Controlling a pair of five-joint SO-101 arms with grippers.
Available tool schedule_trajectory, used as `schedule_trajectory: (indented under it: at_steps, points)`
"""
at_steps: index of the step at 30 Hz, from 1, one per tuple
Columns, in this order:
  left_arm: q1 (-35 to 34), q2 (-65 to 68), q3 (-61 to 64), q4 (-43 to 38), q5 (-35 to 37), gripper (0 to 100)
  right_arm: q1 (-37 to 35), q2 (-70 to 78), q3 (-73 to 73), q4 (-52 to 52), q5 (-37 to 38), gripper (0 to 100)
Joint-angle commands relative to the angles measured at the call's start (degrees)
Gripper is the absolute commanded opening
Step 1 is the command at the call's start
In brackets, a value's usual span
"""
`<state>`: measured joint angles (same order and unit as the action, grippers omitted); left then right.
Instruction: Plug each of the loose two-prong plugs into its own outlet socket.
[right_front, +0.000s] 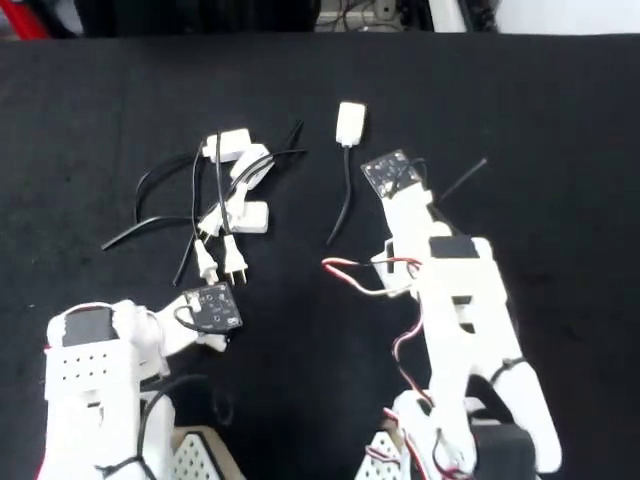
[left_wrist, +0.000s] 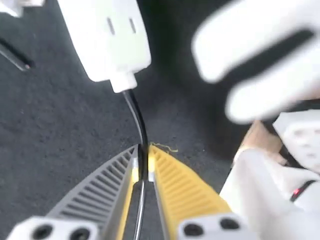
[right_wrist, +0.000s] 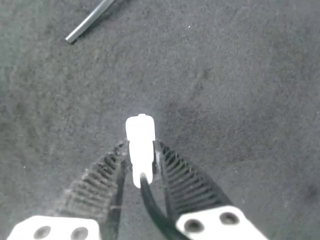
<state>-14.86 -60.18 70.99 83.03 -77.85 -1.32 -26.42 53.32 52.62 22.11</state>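
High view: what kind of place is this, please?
Probably a robotics lab bench: two white robot arms stand at a table covered in black cloth, with white plastic outlet sockets and white two-prong plugs on black cords laid out on it.

Counter (right_front: 520, 120) layout: socket-and-cord tangle (right_front: 232, 190) is lying back-left, w/ lone socket (right_front: 350, 122) back-centre.
Two plugs (right_front: 236, 268) are lying at tangle's near edge, just beyond an arm (right_front: 100, 370) at front-left. 2nd arm (right_front: 460, 310) is lying along the right side, beside lone socket's lead (right_front: 343, 200). L hand (left_wrist: 143, 150) is pinching a cord (left_wrist: 137, 112) just behind a socket (left_wrist: 107, 40). R hand (right_wrist: 141, 146) is pinching a plug (right_wrist: 139, 132) btwn its tips.
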Motion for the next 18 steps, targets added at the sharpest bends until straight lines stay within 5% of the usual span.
schedule_trajectory:
  at_steps: [1, 11, 18]
  points:
    - [-1.01, -0.35, 1.27, -3.69, 0.18, 3, 0.7, 0.48, -1.36, 0.26, 0.35, 1.1]
    - [-0.13, -0.44, 1.1, -16.44, 16.97, 10, 0.7, 0.48, -1.45, 0.26, 0.35, 1.1]
    - [12.97, -0.44, 1.01, -20.31, 29.1, 15, 0.79, 0.48, -1.45, 0.26, 0.44, 1.1]
